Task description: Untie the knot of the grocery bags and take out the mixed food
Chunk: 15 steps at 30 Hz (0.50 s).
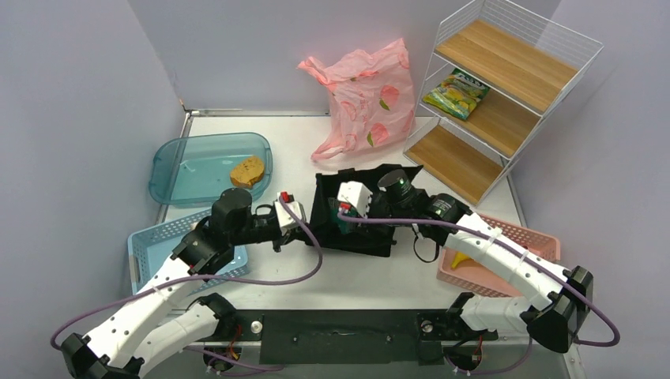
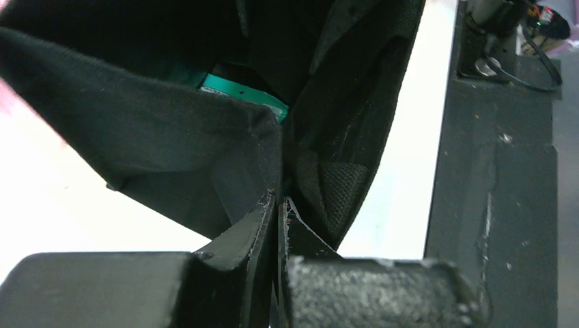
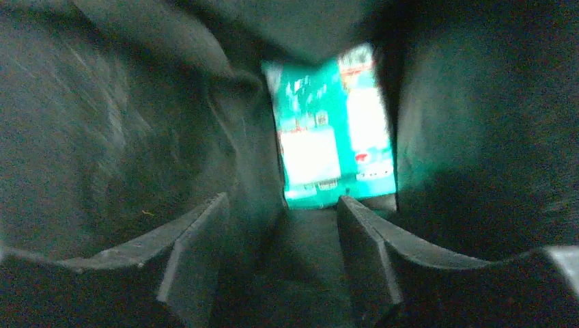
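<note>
Teal foil packet [image 3: 334, 130] lies mid-frame in the black fabric tote [image 1: 325, 217], before the parted, empty jaws of the right tool [image 3: 281, 199]. Left tool [image 2: 278, 201] clamps the tote's rim.

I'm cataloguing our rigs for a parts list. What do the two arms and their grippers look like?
The left arm and right arm have white links, black joints and a purple cable each. The left gripper and right gripper have black, wedge-shaped fingers.
</note>
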Available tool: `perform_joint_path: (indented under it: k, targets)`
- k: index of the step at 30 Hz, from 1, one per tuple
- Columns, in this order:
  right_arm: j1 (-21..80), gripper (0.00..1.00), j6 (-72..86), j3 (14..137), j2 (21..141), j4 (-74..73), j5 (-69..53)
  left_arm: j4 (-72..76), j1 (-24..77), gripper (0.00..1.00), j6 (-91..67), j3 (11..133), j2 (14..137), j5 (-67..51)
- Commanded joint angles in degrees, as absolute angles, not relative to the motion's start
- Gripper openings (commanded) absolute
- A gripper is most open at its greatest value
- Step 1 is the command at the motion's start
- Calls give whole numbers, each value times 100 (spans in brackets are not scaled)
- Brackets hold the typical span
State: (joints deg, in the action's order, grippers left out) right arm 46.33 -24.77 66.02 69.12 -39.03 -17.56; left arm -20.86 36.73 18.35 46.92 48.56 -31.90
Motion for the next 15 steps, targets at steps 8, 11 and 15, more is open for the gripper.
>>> perform_joint_path:
  k: [8,11,15]
  targets:
    - [4881,74,-3846,4721,5788,-3710,-876,-1861,4150,0,1977,3912,3724,-3099]
    - [4885,74,-3668,4741,5982,-3166,-654,-1955,4325,0,2206,3931,3704,-3305]
    - [4887,74,-3410,4901,6360,-2519,-545,-1961,4540,0,2305,3859,3594,-3245]
